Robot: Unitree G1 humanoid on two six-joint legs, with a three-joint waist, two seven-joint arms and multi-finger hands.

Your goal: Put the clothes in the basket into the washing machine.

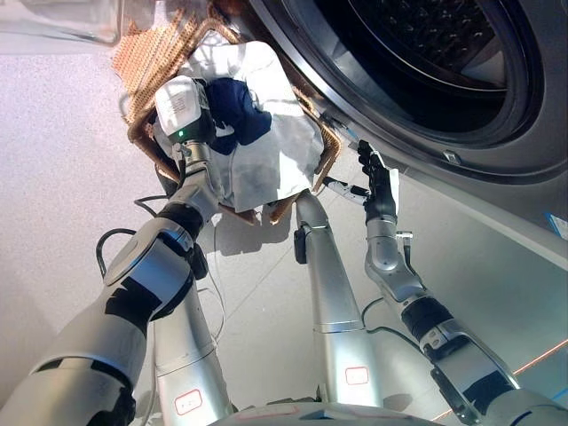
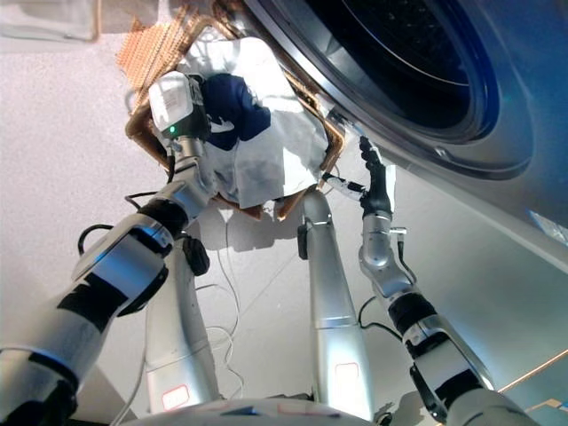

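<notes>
Left hand [image 1: 209,124] sunk in basket [image 1: 146,62] clothes [image 1: 266,142] (fingers hidden); right hand [image 1: 377,182] open beside washing machine [image 1: 444,80].

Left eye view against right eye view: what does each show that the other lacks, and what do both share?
Left eye only: the holes in the drum show clearly. Right eye only: a wider stretch of the machine's front beyond the door rim. Both: wicker basket, white cloth, dark blue garment, and the open right hand by that rim.

R hand [image 1: 376,182] open — L hand hidden
</notes>
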